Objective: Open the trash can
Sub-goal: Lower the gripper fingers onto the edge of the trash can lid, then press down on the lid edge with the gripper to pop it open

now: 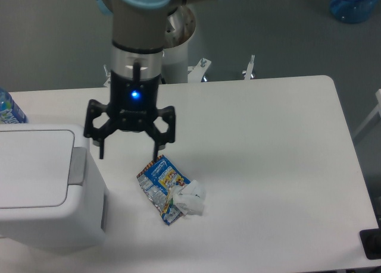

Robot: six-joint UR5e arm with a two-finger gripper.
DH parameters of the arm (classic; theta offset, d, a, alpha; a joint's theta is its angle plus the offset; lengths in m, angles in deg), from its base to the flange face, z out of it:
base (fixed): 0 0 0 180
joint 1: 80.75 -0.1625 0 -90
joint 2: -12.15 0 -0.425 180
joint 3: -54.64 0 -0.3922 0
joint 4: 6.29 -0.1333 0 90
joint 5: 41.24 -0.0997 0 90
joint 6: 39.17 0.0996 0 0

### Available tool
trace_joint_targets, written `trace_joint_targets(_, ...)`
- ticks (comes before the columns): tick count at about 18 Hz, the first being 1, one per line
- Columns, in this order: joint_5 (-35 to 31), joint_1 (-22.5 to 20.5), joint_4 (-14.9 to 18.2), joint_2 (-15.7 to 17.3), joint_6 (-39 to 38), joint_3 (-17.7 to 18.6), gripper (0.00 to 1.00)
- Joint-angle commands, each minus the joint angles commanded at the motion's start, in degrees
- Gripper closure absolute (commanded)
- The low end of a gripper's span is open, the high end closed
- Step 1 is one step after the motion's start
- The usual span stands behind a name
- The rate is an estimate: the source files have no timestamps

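The trash can [41, 184] is a large white boxy bin at the table's left front, its flat lid down, with a grey push tab [77, 165] on its right edge. My gripper [129, 152] hangs open above the table, just right of the bin's right edge and a little behind the tab. Its left fingertip is close to the bin's top right corner, and I cannot tell if it touches. Nothing is between the fingers.
A crumpled blue snack wrapper with a bit of white paper [170, 189] lies on the table [268, 154] just right of and in front of the gripper. A blue bottle [8, 109] stands at the far left behind the bin. The arm's base [172, 41] rises behind the table.
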State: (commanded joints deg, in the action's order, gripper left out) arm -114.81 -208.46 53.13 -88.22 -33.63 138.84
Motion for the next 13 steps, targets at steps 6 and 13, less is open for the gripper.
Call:
trace_joint_targets(6, -0.09, 1.23, 0.0, -0.53, -1.15, 1.05, 0.0)
trace_joint_targets(13, -0.09, 1.58, -0.09, -1.14, -1.06, 1.06, 0.0)
